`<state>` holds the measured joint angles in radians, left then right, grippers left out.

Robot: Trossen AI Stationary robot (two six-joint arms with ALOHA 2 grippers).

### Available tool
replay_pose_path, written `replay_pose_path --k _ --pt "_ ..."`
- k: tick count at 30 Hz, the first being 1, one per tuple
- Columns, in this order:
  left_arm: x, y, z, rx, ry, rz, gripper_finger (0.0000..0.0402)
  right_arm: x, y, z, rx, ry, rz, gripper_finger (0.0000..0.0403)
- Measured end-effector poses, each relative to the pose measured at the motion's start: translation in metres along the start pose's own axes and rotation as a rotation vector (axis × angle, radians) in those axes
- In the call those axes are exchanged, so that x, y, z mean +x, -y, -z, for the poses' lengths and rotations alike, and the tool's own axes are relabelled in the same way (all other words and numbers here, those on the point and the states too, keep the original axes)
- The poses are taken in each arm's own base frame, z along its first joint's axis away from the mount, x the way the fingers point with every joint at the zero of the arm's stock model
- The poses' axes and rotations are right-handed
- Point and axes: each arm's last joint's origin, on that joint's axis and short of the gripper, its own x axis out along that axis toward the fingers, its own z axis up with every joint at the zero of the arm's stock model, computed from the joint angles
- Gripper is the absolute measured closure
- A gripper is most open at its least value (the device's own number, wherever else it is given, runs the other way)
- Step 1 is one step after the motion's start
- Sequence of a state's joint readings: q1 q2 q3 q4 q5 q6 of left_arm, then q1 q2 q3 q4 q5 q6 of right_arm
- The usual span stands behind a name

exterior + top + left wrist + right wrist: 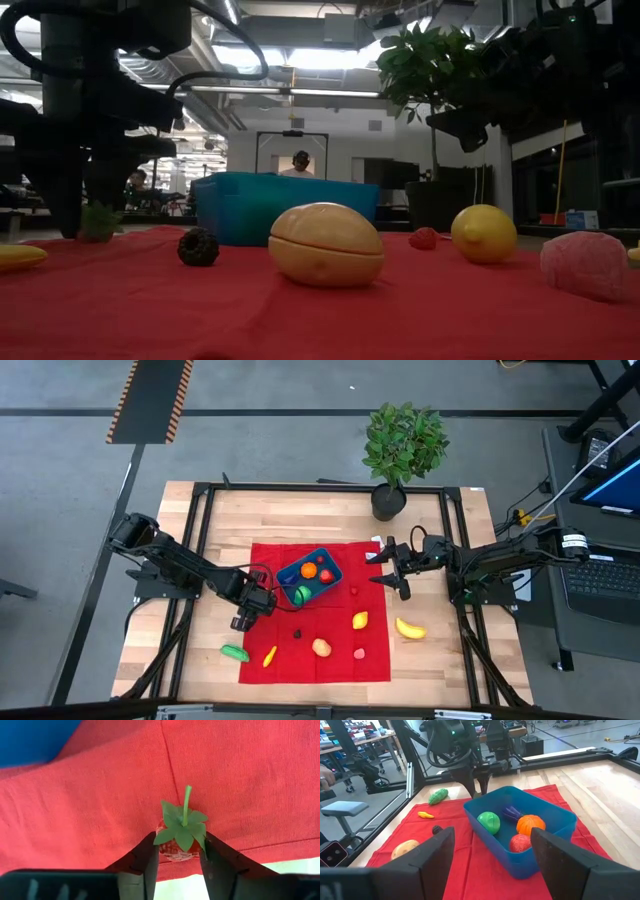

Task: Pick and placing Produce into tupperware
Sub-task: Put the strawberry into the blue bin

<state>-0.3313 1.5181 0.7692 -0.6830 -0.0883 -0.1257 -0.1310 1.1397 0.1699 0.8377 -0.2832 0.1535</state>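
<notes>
Pinching a small red fruit with a green leafy top (179,840) between its two dark fingers (145,860), the left gripper (252,607) sits low over the red cloth (330,665), close to the cloth's left edge and just beside the blue tupperware (310,579). The fruit rests on the cloth with a finger touching each of its sides.

Inside the tupperware lie a green ball-shaped fruit (489,822), an orange one (530,824), a red one (520,842) and a dark purple piece (511,812). Loose on the cloth are a tan piece (326,244), a lemon (484,233), a dark berry (198,247) and a pink piece (590,264).

The right gripper (392,571) hangs above the cloth's right edge, fingers spread, holding nothing.
</notes>
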Motion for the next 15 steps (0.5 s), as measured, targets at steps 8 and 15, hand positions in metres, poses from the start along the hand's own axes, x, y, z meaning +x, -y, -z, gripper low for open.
replay_pose_path --k 8,15 --pt "-0.002 -0.001 0.001 -0.006 -0.001 -0.004 0.0291 0.0 0.0 0.001 0.002 -0.005 0.001 0.0139" --pt "-0.026 -0.005 0.004 -0.041 0.114 -0.025 0.0279 0.0 0.0 0.001 0.003 -0.011 0.002 0.0139"
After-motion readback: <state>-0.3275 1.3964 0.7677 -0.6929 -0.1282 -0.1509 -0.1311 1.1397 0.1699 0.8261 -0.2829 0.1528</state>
